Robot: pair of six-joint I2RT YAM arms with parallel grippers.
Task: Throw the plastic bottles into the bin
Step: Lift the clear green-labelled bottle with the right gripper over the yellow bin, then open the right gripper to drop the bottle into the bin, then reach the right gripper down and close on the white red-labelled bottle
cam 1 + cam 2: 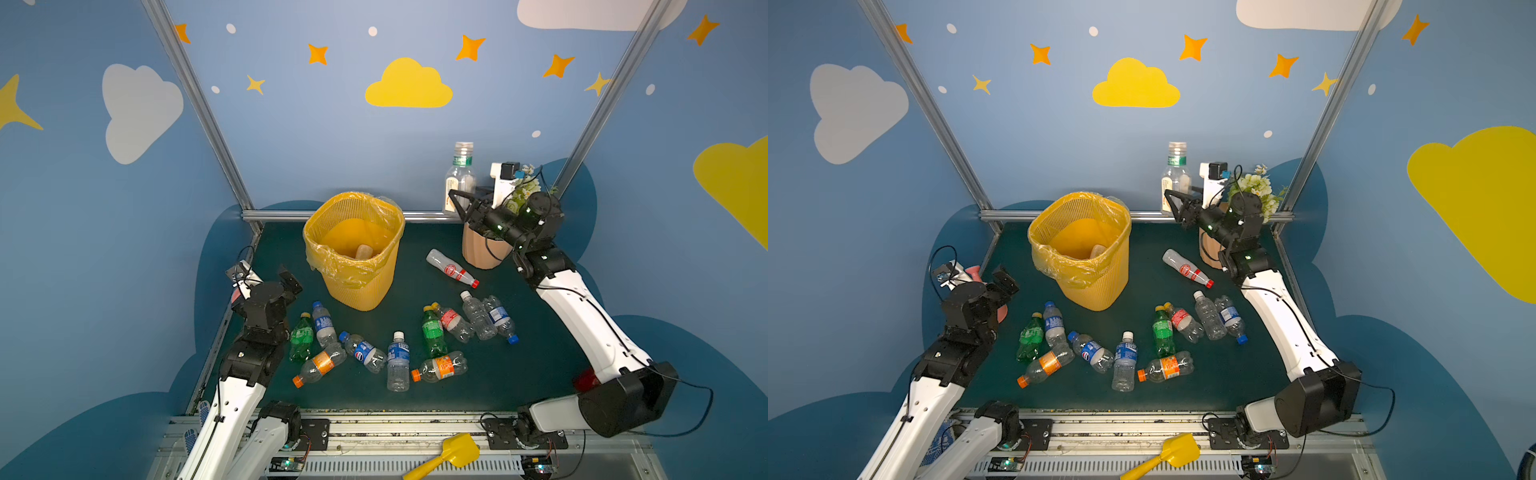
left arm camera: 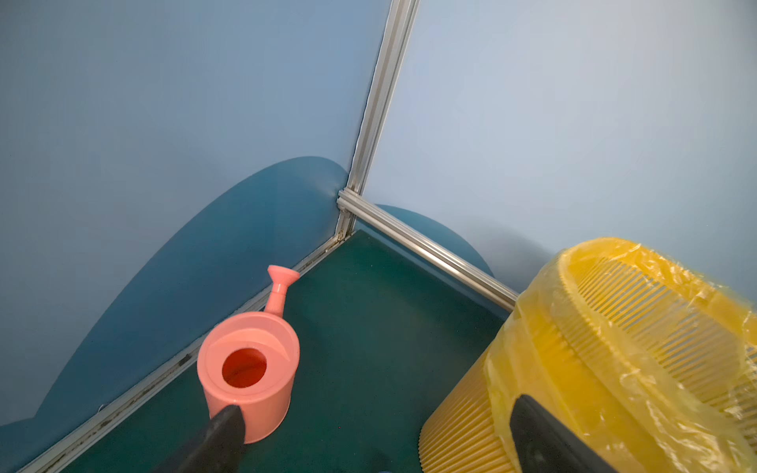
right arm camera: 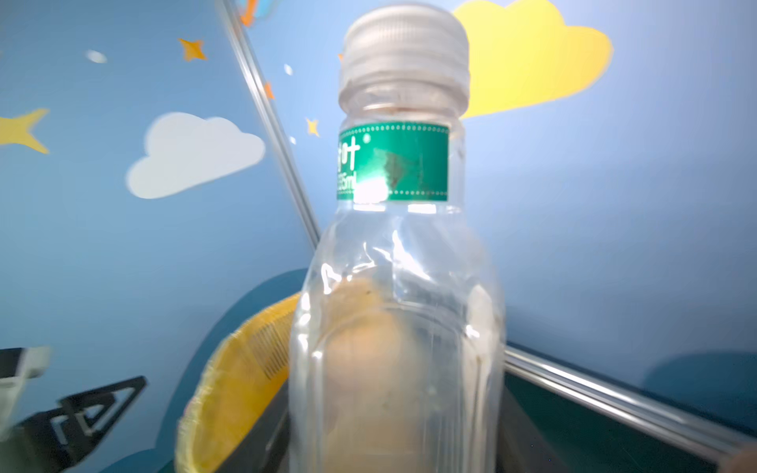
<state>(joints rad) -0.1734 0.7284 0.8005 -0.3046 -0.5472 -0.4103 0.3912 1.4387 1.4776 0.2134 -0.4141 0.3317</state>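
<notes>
Right fingers (image 1: 462, 205) clamp the green-labelled bottle (image 1: 459, 178) upright near the surface's back edge. The arm should carry it fully over the bin (image 1: 365, 291) before releasing. Left fingers (image 1: 292, 281) gape wide.

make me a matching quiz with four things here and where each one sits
Things:
1. bin
2. watering can
3. scoop
4. green-band bottle

Places:
a. held up in the right gripper
b. off the mat, at the front
c. on the mat, near the back
d. at the mat's left edge

Pairs: 1-c, 2-d, 3-b, 4-a
</notes>
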